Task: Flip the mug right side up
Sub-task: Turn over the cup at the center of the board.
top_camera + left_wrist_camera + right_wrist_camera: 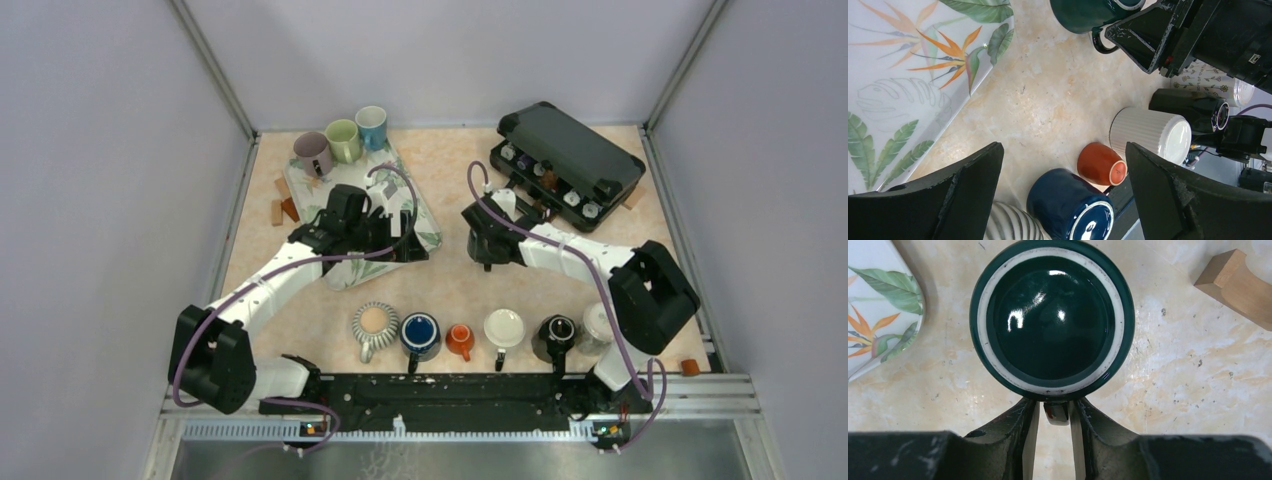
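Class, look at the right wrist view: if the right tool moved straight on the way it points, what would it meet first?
The handle of the dark green mug, which sits between the right tool's fingers; then, probably, the mug's wall. Depth is hard to judge.

Robot lab test cell, not a lived-in room. Plain grey panels (110,150) on aluminium posts box the table in, left of the left claw (405,235) and right of the right claw (487,252). Marble-print tabletop (450,165). Slotted aluminium rail (700,392) and black mounting plate (440,390) on the near side of both claws; purple cables (472,185) loop along the arms. Staged props: row of mismatched mugs (461,340) nearer than the claws, three more mugs (343,140) beyond the left claw, black case (575,150) beyond the right.
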Motion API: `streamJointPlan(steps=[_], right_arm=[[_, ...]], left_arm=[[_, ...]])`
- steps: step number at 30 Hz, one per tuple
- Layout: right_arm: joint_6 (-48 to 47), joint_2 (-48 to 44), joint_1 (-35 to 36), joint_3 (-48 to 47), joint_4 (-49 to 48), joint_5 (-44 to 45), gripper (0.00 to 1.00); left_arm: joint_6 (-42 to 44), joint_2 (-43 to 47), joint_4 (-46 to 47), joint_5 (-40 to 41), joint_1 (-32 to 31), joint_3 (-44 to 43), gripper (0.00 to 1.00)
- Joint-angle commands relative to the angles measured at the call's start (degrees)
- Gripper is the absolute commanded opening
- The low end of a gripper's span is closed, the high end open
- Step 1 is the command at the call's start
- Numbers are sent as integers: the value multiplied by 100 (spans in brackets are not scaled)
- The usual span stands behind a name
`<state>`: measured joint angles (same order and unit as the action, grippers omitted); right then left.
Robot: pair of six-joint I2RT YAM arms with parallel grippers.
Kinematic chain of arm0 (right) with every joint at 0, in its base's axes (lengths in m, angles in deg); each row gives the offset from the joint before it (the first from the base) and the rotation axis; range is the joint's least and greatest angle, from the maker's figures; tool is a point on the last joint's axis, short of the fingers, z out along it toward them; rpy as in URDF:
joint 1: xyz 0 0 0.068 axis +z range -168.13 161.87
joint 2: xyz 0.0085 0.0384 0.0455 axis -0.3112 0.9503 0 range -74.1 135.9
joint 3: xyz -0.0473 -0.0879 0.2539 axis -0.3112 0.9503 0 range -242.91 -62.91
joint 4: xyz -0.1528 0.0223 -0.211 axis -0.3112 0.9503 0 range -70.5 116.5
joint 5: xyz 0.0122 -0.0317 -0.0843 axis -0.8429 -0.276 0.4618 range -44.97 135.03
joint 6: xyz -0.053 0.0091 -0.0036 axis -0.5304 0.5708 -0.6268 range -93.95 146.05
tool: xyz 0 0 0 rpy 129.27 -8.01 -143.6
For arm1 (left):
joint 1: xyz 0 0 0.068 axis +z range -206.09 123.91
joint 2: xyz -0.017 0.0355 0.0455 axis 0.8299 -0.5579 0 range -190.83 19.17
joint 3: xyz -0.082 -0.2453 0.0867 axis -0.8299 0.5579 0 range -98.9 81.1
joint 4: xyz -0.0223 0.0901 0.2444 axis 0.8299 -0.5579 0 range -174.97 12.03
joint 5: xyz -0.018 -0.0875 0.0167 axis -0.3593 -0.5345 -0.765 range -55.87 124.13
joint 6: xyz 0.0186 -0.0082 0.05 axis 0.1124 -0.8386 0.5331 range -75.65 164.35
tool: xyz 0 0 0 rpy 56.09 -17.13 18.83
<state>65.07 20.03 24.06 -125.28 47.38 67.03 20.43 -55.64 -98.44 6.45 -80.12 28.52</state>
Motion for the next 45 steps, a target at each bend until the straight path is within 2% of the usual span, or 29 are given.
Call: streamJointPlan(steps=[1,5,10,13,15,30,45], right_arm=[[-59,68,-12,-264,-145,223,28],[-53,85,-14,-243,-152,295,26],[-81,71,-16,-237,-185,338,20],[-145,34,-13,-228,-248,311,11],[-178,-17,-10,-222,-280,257,0],[-294,-1114,-36,-308,-1295,-698,0],[657,-1839,-370,-104,-3609,-2404,0]], left_arm=[[-38,-34,271,-152,28,98,98],[-89,-84,319,-221,26,111,98],[-261,-109,513,-356,22,178,98],[-463,-92,737,-509,24,270,98],[-628,-85,898,-605,28,334,98],[-1981,131,2494,-835,103,741,98],[-3460,202,4566,-1389,529,1087,98]])
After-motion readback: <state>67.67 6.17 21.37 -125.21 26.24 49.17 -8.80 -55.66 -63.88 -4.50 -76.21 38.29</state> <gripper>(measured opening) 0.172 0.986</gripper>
